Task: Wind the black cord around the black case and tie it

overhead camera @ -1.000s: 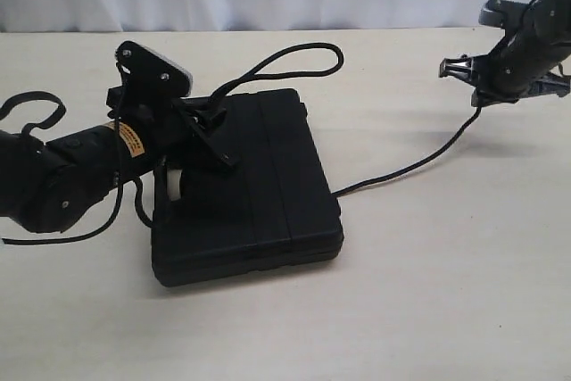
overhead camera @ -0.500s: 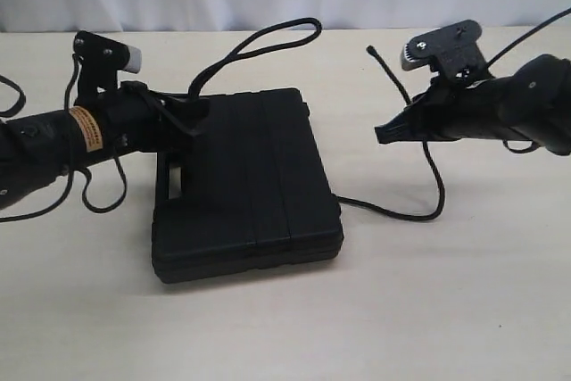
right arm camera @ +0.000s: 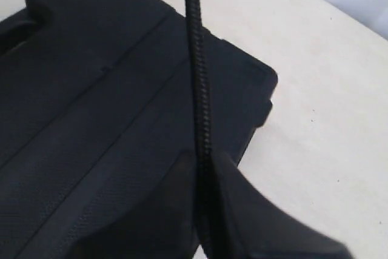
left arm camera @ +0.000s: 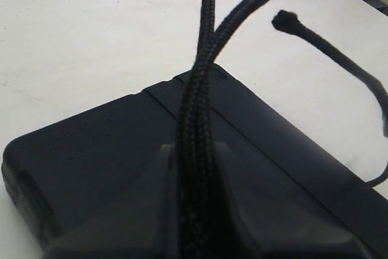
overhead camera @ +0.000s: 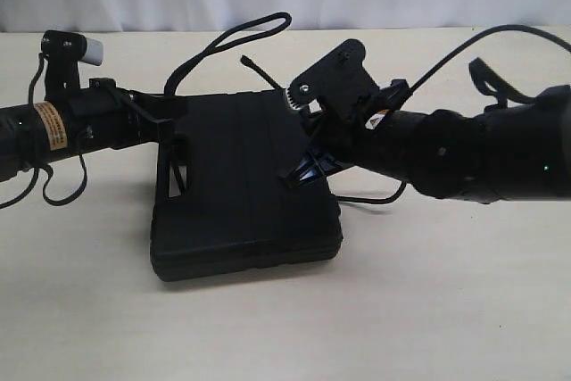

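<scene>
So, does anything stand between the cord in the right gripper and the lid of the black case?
Nothing visible does. The right gripper, shut on one strand of the black cord, hangs over the bare lid of the black case. The left gripper grips two strands at the case's opposite edge.

The black case lies flat on the table. Two strands of the black cord run between the fingers of the left gripper, over the case's handle side. One strand runs between the fingers of the right gripper, over the opposite side. The cord's free end hangs between the two sets of fingertips.
</scene>
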Tool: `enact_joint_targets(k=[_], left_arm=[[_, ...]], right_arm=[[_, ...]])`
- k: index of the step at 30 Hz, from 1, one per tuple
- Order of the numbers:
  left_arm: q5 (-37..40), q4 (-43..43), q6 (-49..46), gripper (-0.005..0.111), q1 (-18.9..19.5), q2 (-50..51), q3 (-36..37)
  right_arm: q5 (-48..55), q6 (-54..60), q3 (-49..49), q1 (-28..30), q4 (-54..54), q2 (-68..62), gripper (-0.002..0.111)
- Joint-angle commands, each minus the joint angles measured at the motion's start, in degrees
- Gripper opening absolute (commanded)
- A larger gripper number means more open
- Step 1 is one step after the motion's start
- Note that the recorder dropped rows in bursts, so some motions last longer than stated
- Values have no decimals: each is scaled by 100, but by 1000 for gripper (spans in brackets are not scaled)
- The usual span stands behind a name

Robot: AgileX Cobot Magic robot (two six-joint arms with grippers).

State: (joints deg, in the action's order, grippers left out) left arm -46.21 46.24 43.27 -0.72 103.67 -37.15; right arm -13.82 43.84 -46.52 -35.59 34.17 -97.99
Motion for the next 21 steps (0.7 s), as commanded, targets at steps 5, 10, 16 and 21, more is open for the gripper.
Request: enact_joint_targets(k=[5, 10, 16, 21], left_arm=[[-348, 113, 44, 0, 36, -19, -24], [-557, 298, 90, 0, 36, -19, -24], [-557, 272, 171, 0, 36, -19, -24], [-557, 272, 197, 0, 36, -19, -24]], right_arm=[[-519, -465, 20, -124, -62, 73, 4], [-503, -530, 20, -124, -62, 73, 4], [-511, -639, 20, -113, -62, -77, 4], [-820, -880, 8, -113, -62, -278, 4]])
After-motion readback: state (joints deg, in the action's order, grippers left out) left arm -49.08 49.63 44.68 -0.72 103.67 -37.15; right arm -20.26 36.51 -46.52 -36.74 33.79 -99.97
